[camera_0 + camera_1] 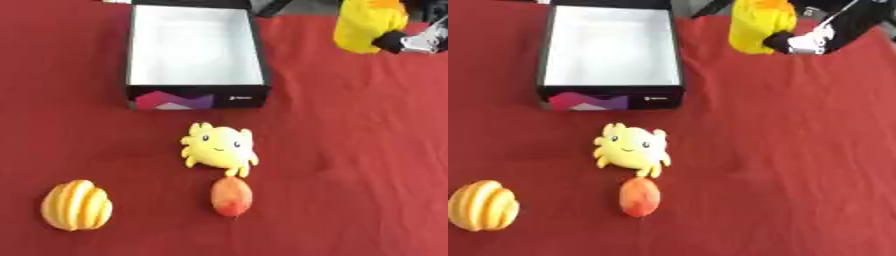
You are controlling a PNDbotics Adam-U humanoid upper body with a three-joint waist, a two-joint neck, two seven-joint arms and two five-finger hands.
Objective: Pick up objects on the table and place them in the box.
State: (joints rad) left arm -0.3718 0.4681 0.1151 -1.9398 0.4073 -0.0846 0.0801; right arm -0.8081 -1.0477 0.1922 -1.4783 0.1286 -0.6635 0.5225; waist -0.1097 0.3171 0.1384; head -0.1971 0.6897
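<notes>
Box (pixel 196 95), black outside and white inside, lies open on the red tablecloth (pixel 350 150), long axis running left to right; its near wall carries a pink-purple graphic and small white writing, illegible. Right hand (pixel 802 41), upper right and well apart from the box's right wall, is curled round a yellow toy (pixel 759 27). Nearer: yellow plush crab (pixel 219 147), orange-red fruit (pixel 231 196) touching its lower edge, striped yellow croissant (pixel 77 205) far left.

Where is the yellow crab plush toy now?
The yellow crab plush toy lies mid-table on the red cloth, just in front of the box, with the orange-red fruit right below it.
</notes>
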